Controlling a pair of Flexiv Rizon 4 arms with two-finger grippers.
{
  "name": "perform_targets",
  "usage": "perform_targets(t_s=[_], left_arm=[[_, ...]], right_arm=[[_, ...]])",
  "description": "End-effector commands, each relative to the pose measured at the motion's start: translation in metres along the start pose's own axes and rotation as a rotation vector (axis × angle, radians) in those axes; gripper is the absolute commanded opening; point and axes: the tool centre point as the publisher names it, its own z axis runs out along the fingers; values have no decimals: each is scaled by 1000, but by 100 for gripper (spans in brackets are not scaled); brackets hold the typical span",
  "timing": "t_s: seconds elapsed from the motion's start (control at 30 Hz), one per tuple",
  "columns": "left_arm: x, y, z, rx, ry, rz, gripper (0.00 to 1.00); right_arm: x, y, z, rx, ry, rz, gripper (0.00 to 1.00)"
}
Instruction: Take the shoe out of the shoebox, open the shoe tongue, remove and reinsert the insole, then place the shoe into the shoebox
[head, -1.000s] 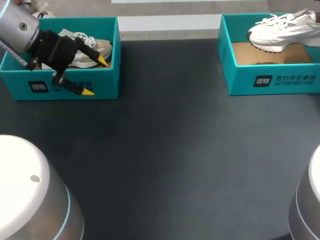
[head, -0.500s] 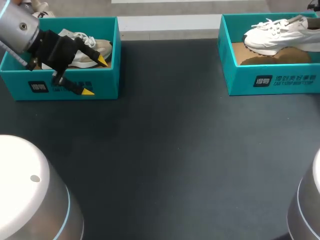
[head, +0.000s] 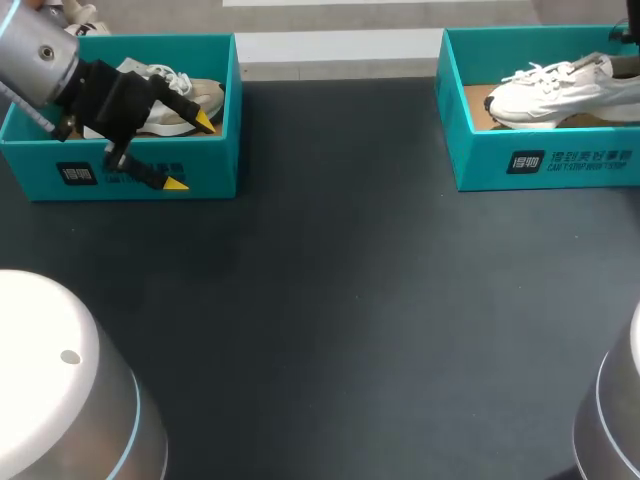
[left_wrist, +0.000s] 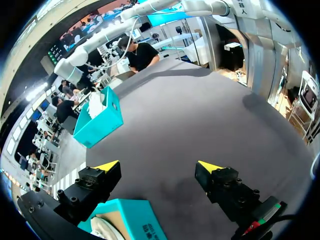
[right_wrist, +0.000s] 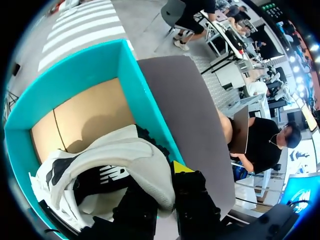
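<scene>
left box (head: 212, 165) holds one beige shoe (head: 196, 99), right box (head: 482, 160) one white shoe (head: 560, 90).

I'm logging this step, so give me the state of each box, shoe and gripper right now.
left shoebox: open, no lid, beige shoe inside.
beige shoe: lying in the left shoebox, laced.
right shoebox: open, no lid.
white shoe: inside the right shoebox, gripped at its heel collar.
left gripper: open, above the left shoebox's front wall.
right gripper: shut on the white shoe.
</scene>
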Motion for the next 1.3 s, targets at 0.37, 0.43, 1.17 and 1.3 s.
perform_targets(t_s=[0.37, 0.43, 1.17, 1.3], left_arm=[[0, 0, 0, -2, 2, 0, 100], [0, 0, 0, -2, 2, 0, 100], [0, 0, 0, -2, 2, 0, 100], [0, 0, 0, -2, 2, 0, 100]], right_arm=[[8, -21, 26, -11, -3, -7, 0], [11, -25, 32, -9, -3, -11, 0], [28, -47, 70, 32, -17, -17, 0], [28, -46, 71, 39, -11, -18, 46]])
